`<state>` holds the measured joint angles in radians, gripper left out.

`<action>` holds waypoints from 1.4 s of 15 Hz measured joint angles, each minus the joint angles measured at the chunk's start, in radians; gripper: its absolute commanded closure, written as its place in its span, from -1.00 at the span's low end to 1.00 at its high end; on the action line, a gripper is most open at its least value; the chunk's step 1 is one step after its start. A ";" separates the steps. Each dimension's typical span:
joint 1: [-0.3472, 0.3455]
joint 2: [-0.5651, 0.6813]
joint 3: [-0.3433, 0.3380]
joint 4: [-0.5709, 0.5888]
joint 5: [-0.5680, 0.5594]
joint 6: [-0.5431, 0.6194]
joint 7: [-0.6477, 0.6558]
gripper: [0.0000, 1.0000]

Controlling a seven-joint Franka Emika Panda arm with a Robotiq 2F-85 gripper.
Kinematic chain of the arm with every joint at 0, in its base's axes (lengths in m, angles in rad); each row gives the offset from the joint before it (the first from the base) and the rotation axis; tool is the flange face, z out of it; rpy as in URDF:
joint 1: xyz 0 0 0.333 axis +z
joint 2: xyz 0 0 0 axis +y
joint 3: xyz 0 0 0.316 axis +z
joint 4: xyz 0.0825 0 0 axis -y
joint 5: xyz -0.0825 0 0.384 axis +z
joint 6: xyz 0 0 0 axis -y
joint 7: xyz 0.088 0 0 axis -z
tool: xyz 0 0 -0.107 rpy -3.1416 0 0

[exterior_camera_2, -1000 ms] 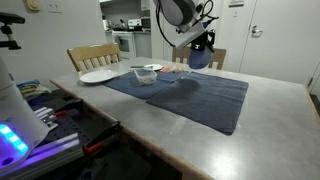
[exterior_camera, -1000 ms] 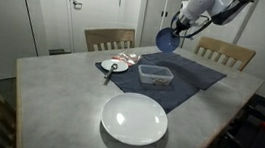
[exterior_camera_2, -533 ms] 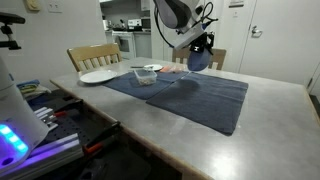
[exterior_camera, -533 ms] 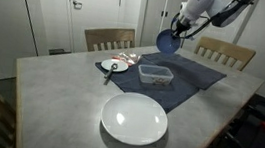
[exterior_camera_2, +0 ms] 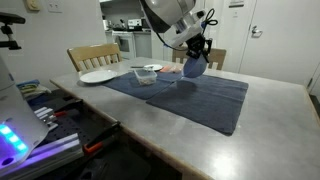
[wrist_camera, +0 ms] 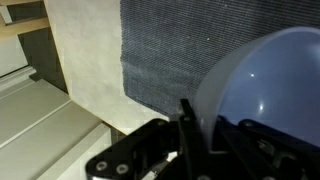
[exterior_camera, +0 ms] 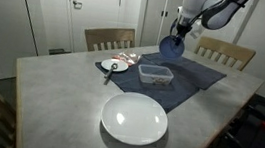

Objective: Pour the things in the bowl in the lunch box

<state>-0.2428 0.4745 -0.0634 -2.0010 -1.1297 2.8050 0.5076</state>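
The blue-purple bowl [exterior_camera: 172,45] hangs in the air over the far side of the table, tipped on its side. My gripper [exterior_camera: 181,30] is shut on its rim from above. In the other outside view the bowl [exterior_camera_2: 194,66] hangs just over the dark mat, under the gripper [exterior_camera_2: 197,48]. The wrist view shows the bowl [wrist_camera: 272,78] large at the right, its rim pinched in the gripper [wrist_camera: 200,125]. The clear lunch box [exterior_camera: 156,75] stands on the mat, nearer the camera and a little left of the bowl; in an exterior view the lunch box [exterior_camera_2: 148,75] shows left of it. The bowl is empty.
A dark blue mat [exterior_camera: 187,78] covers the far part of the grey table [exterior_camera: 59,96]. A large white plate [exterior_camera: 134,119] lies at the front, a small saucer [exterior_camera: 113,66] with a utensil at the mat's left end. Wooden chairs [exterior_camera: 109,39] stand behind the table.
The gripper has carried the bowl downward, closer to the mat, and turned a little. The lunch box and plates have not moved.
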 measured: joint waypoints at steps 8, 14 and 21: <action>-0.094 -0.013 0.171 0.142 0.535 -0.376 -0.595 0.95; 0.005 0.076 0.045 0.291 0.705 -0.576 -0.805 0.95; 0.021 0.241 0.010 0.425 0.746 -0.699 -0.888 0.95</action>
<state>-0.2217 0.7151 -0.0529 -1.5761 -0.3832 2.1061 -0.3804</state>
